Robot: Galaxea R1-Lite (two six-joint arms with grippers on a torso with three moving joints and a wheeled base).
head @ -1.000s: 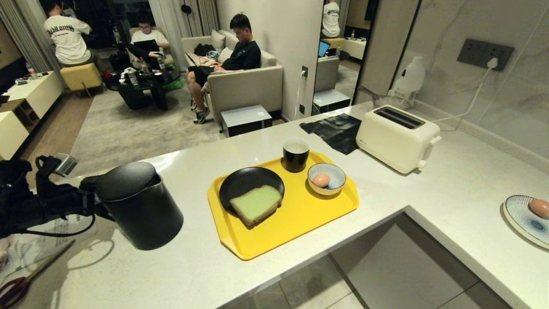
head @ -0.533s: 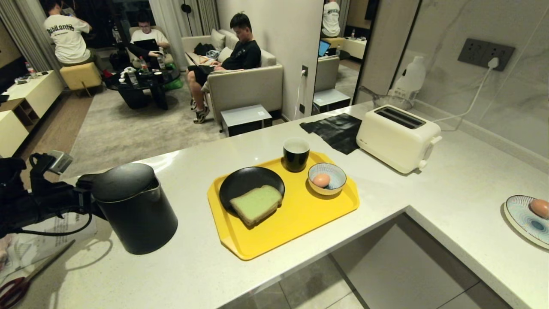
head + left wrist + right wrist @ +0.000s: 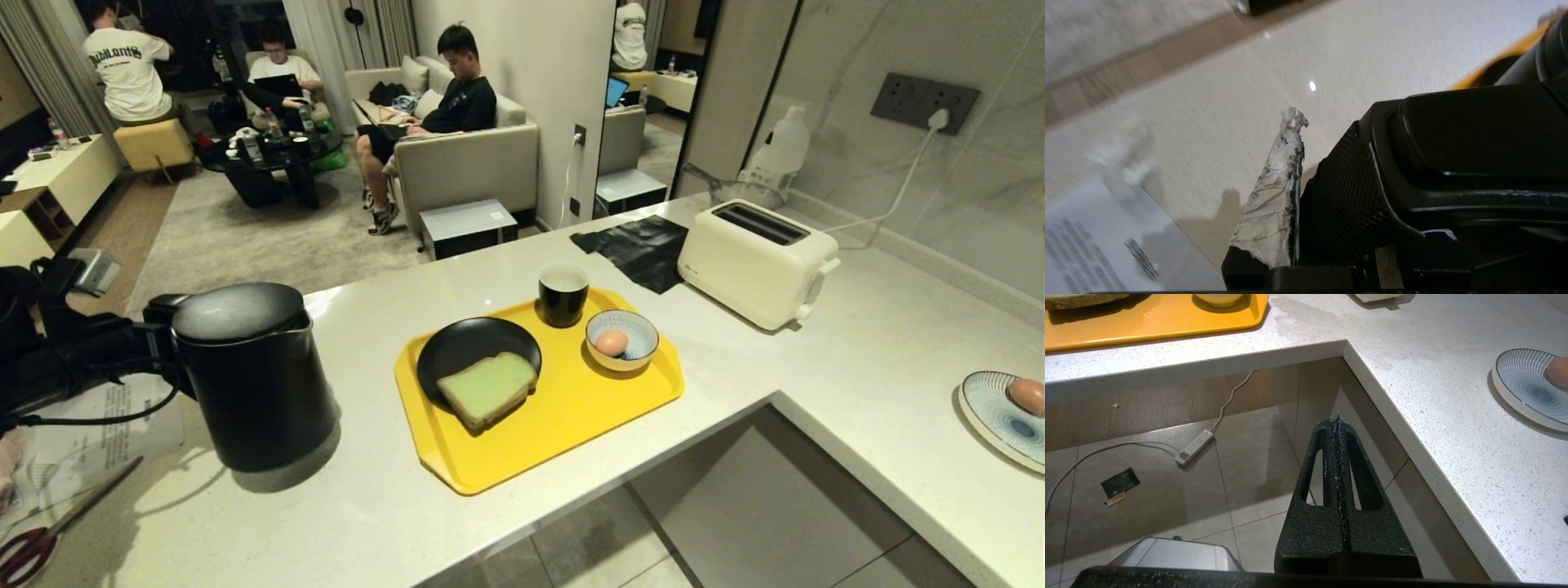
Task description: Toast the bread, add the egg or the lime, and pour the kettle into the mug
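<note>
At far left of the head view: left gripper point(image 3: 159, 359), jaws part-open and clamped on the handle of the kettle point(image 3: 249, 376), upright just above the tabletop point(image 3: 857, 384); handle itself hidden behind arm and kettle body. At centre: yellow tray point(image 3: 571, 408) with bread point(image 3: 487, 389) on a black plate point(image 3: 457, 347), mug point(image 3: 562, 292), egg point(image 3: 611, 342) in a striped bowl point(image 3: 641, 327). Right of that: toaster point(image 3: 755, 261). Outside the head view, below the tabletop edge: right gripper point(image 3: 1337, 428), jaws pressed together, empty.
</note>
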